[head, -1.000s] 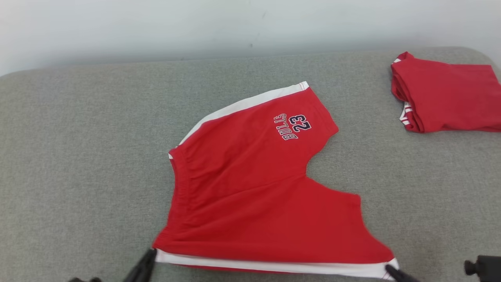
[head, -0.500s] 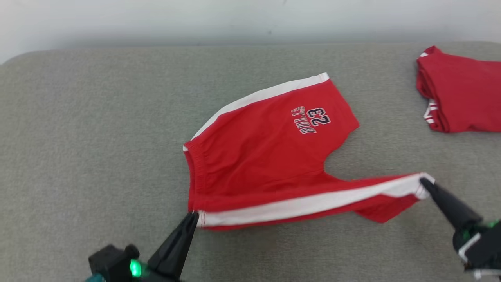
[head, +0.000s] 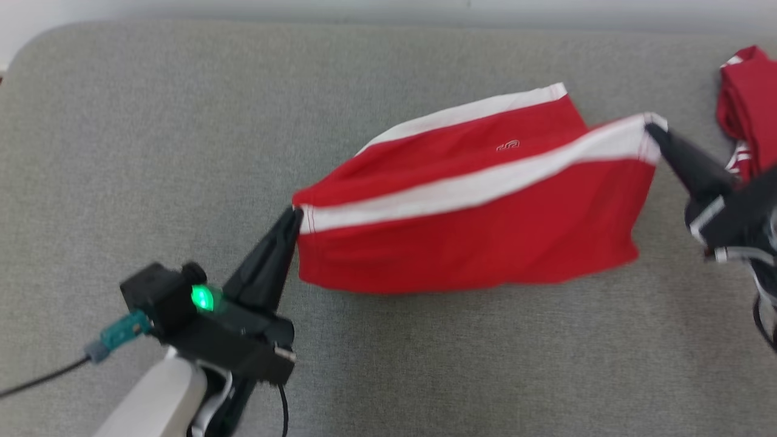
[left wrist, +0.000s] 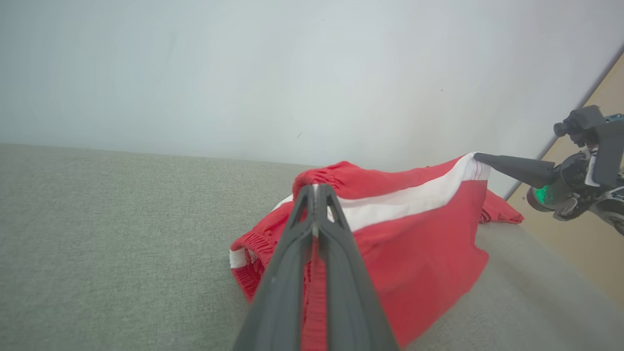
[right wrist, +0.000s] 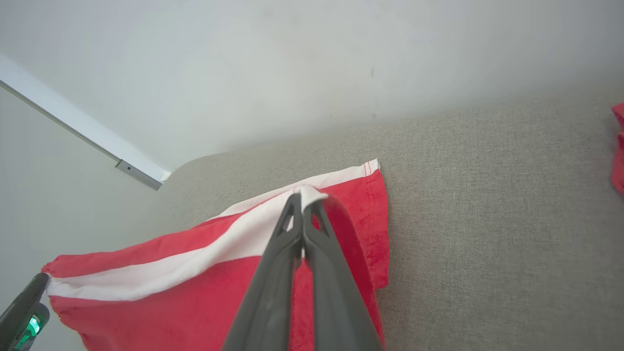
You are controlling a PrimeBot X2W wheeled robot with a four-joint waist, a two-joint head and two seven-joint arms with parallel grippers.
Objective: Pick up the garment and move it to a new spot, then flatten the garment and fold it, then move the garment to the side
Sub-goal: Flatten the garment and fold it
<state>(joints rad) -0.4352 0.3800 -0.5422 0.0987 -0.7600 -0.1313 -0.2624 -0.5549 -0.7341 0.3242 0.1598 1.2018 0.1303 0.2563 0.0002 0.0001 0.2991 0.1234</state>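
Both end effectors are engaged. The left gripper (head: 294,213) has its jaws fully closed on the waistband corner of the red shorts (head: 485,243), at the end of the near white stripe (head: 473,191). The right gripper (head: 651,127) is likewise pinched tight on the hem corner at the other end of that stripe. The wrist views agree: the left gripper (left wrist: 316,187) has red cloth squeezed between its fingers, and the right gripper (right wrist: 298,197) has the white corner squeezed between its own. The shorts sit near the middle of the grey pad (head: 152,152). Their far half lies on the pad, with the far white stripe (head: 467,112) along the back edge. The near half is raised and stretched taut between the 2 grippers, and loose cloth hangs below the lifted stripe. Judgement: placing and flattening look done, and the first fold is in progress, roughly at its midpoint, with the lifted edge not yet laid onto the far edge. Left to do: lower the edge so the 2 stripes line up, release, possibly add 1 more fold, then shift the shorts aside. A second red garment (head: 749,91) lies folded at the right edge of the pad, just beyond the right gripper.
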